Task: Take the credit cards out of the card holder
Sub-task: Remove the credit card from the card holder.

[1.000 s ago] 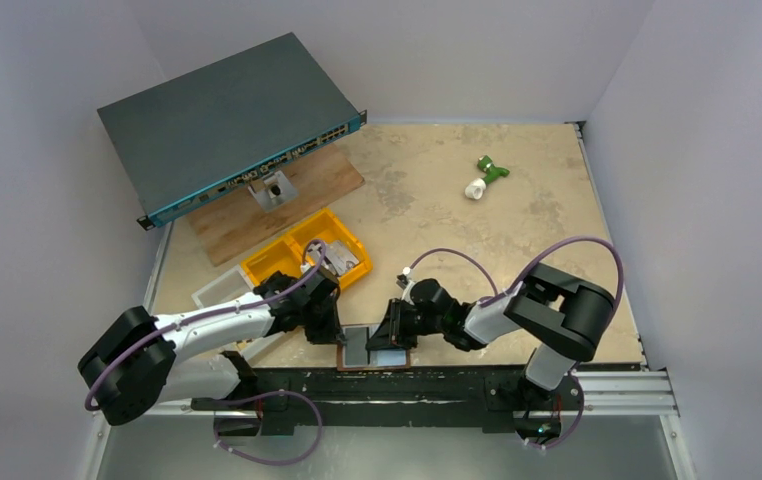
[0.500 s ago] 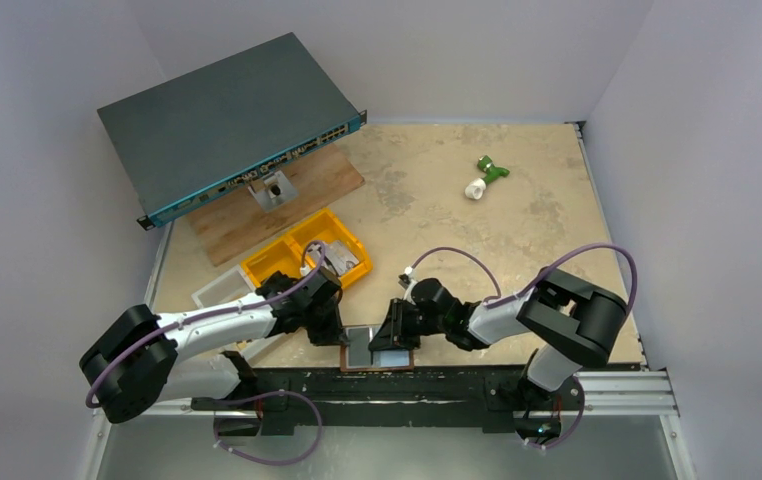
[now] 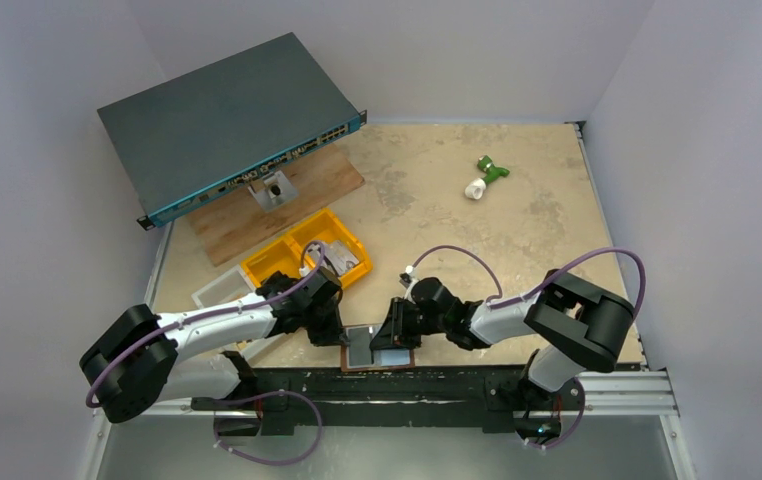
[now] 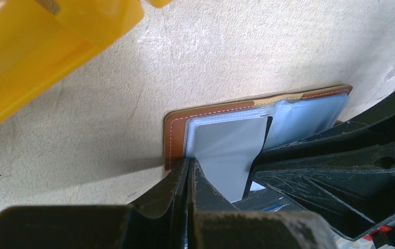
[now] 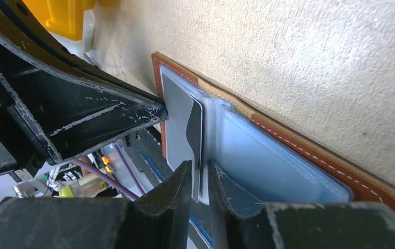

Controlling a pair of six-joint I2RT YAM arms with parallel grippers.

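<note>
Right gripper (image 5: 199, 170) — slightly open at card (image 5: 177, 124)

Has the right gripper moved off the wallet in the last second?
No. The right gripper stays over the card holder by the black rail; only the elbow swung rightward along that rail.

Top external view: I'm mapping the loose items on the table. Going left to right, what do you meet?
Clear lid → yellow bin → wallet → green-and-white piece. The network switch and wooden board span too wide to place.
</note>
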